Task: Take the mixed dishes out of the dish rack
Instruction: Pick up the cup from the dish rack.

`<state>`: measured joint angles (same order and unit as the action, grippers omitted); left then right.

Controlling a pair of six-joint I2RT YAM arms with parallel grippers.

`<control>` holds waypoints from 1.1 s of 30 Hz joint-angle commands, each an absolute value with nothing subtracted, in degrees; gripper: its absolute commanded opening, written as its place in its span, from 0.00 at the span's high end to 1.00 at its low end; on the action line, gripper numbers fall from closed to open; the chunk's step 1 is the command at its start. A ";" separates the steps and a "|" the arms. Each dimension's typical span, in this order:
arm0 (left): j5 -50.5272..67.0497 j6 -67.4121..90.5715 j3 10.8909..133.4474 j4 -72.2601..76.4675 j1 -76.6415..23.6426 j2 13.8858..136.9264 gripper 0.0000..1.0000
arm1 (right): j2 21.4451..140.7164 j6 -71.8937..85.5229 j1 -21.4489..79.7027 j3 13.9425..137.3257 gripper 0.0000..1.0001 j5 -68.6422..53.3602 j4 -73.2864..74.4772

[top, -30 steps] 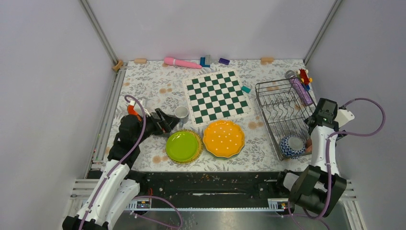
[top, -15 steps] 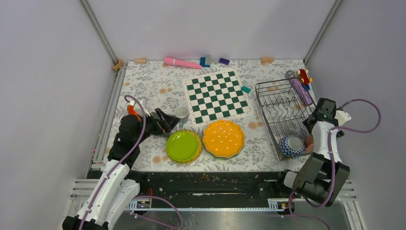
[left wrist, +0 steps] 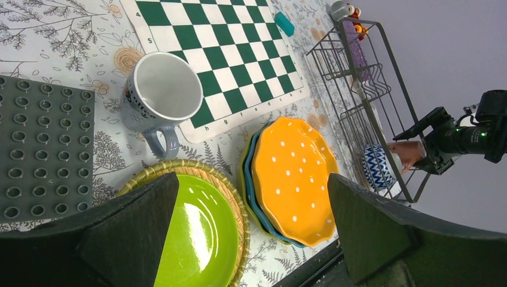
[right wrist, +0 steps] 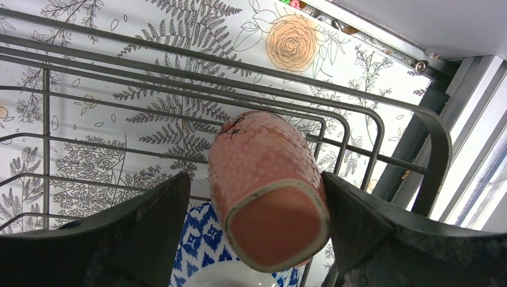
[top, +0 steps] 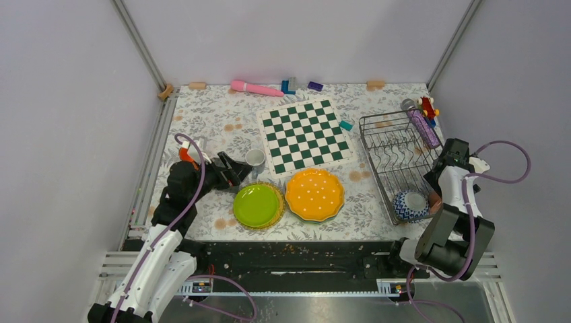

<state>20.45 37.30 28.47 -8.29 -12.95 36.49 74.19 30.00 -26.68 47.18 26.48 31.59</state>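
At the left of the worktop (top: pixel 202 121), the left hand (top: pixel 238 175) hovers with its fingers spread as wide as they go, holding nothing. On its outer side, bare flowered surface lies open as far as the metal rail (top: pixel 153 161) along the worktop's edge. Just under its fingertips sits a lime-green plate (top: pixel 257 205) on a woven mat (left wrist: pixel 179 167). A white mug (top: pixel 254 157) stands just beyond them, at the corner of a chessboard (top: pixel 306 134). A grey studded baseplate (left wrist: pixel 36 149) lies beside the mug. To this hand's right, an orange white-dotted plate (top: pixel 314 194) rests on a stack, just beside the green one.

Farther right, the dish rack (top: pixel 376 168) stands near the worktop's right edge, close to the side wall (top: pixel 512 134), with little room there. The right hand (right wrist: pixel 254 179) is at the rack's near right corner. Its fingers are apart on either side of a pink cup (right wrist: pixel 257 149), which lies tilted against the wires. A narrow gap shows at one finger. A patterned bowl (top: pixel 409 205) sits inside the rack, just to the left of the cup.
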 commanded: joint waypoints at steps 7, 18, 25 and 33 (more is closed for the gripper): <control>17.86 36.56 28.92 -7.29 -13.07 36.17 0.01 | 73.39 29.71 -26.90 49.96 0.32 28.34 33.25; 16.72 36.48 29.00 -7.63 -13.10 36.83 0.01 | 68.92 29.36 -26.94 50.27 0.75 27.72 33.19; 16.67 36.43 29.18 -7.89 -13.07 37.09 0.01 | 64.01 28.17 -26.90 51.34 0.90 24.15 32.54; 17.65 36.39 29.31 -7.73 -13.10 37.48 0.01 | 55.30 27.88 -26.92 50.87 0.98 10.67 26.94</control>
<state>17.52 37.30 28.47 -9.78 -12.95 37.08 61.08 28.25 -26.70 49.19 19.64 32.88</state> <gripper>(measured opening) 0.989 0.694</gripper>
